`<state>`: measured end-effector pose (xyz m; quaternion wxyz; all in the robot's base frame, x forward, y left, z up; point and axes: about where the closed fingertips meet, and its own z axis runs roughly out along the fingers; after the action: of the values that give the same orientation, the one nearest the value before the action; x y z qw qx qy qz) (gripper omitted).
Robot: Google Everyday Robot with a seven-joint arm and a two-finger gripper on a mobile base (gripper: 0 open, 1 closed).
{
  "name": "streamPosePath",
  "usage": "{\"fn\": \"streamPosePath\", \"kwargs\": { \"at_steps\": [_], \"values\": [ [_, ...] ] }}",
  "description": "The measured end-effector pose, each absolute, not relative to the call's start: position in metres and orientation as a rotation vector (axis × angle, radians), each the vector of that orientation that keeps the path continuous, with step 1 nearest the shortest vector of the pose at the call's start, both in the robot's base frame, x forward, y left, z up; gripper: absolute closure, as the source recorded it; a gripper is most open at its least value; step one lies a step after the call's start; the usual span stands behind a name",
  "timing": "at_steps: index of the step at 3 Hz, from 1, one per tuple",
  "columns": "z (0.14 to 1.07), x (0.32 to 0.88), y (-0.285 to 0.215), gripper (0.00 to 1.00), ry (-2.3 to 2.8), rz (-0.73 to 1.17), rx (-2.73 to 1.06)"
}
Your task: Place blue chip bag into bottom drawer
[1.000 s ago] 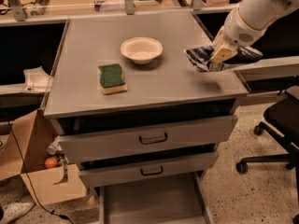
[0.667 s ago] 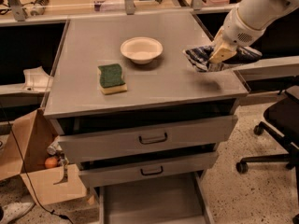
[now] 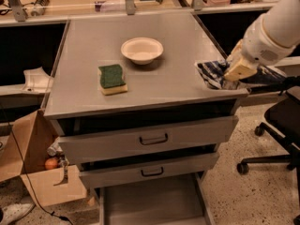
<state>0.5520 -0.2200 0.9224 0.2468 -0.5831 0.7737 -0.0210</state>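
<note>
Found the blue chip bag (image 3: 210, 73) held above the grey cabinet top (image 3: 84, 46), at its right front corner, crumpled, dark navy with white markings. Judged its long axis to run roughly left to right across the view, with the right end sitting slightly nearer the front. Saw the left end pointing inward across the top, toward the side where the sponge (image 3: 112, 78) lay, and held clear of the surface. Saw the right end pointing outward and reaching past the right edge of the top, over the floor beside the office chair (image 3: 281, 125).

Spotted the gripper (image 3: 233, 78) low over the middle of the bag, at the very edge of the top, gripping the foil, with the white arm (image 3: 276, 27) slanting in from the upper right. Judged the gripper to be clamped on the bag at its tan tip.

Noted the white bowl (image 3: 142, 49) further back near the middle of the top, well apart from the bag, and the green-and-yellow sponge to the bowl's front left.

Saw the bottom drawer (image 3: 150, 203) pulled out at the foot of the cabinet, flat grey floor showing, below the two upper drawers (image 3: 147, 137), both slightly ajar. Noted a cardboard box (image 3: 33, 172) on the floor to the left.
</note>
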Motion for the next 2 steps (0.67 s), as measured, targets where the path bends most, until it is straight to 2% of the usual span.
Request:
{"fn": "streamPosePath", "kwargs": {
  "at_steps": [1,2],
  "values": [
    [0.924,0.489,-0.222,1.00,2.157,-0.023,-1.560],
    [0.913,0.493,-0.223,1.00,2.170,-0.012,-1.564]
  ]
}}
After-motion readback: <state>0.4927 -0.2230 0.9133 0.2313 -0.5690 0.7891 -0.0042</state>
